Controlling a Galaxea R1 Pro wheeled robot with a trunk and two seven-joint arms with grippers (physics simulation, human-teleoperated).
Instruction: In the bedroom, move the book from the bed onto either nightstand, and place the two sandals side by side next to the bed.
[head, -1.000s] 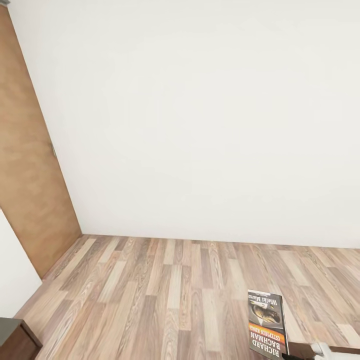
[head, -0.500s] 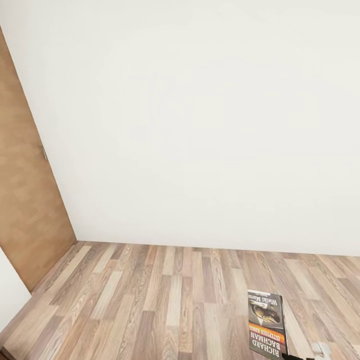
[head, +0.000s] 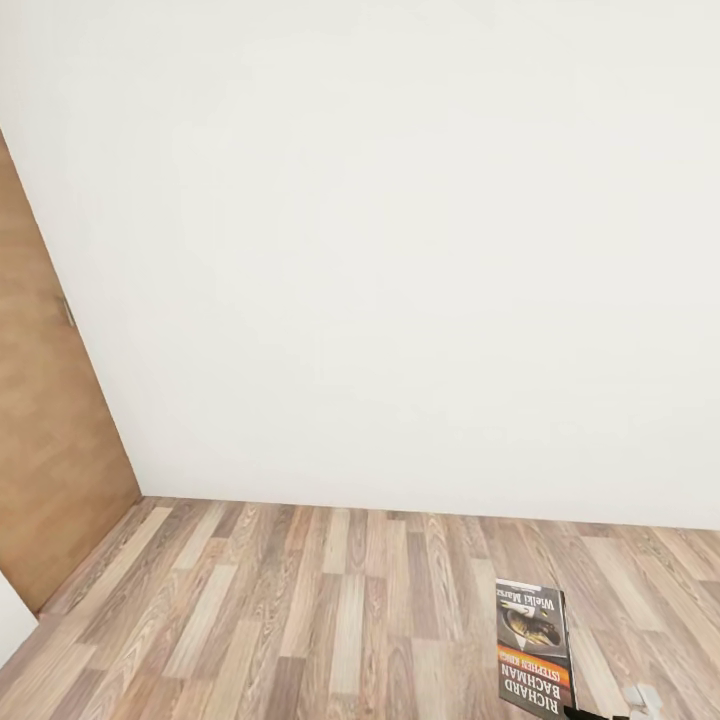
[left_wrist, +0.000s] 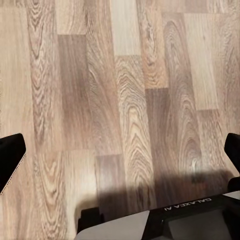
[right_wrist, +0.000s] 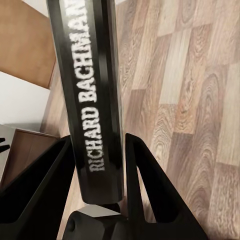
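Book (right_wrist: 92, 95) sits clamped between the two dark fingers (right_wrist: 145, 185) of the right gripper (right_wrist: 97, 200), spine facing the wrist camera with the white lettering "RICHARD BACHMAN" running along it. From the head view the same book (head: 535, 648) stands up off the floor near the lower right corner of the picture, its cover turned to the camera with the title upside down, an orange band under a greyish picture, and its lower end meeting a small bit of the right arm (head: 640, 700) at the frame's bottom edge. Behind it runs a wood-plank floor (head: 330, 600) up to a plain white wall (head: 400, 250), with a brown wooden panel (head: 45, 450) along the left side. The left gripper (left_wrist: 120, 155) hangs over bare planks, its black fingertips (left_wrist: 10, 160) spread far apart at either side of the wrist view with nothing between them
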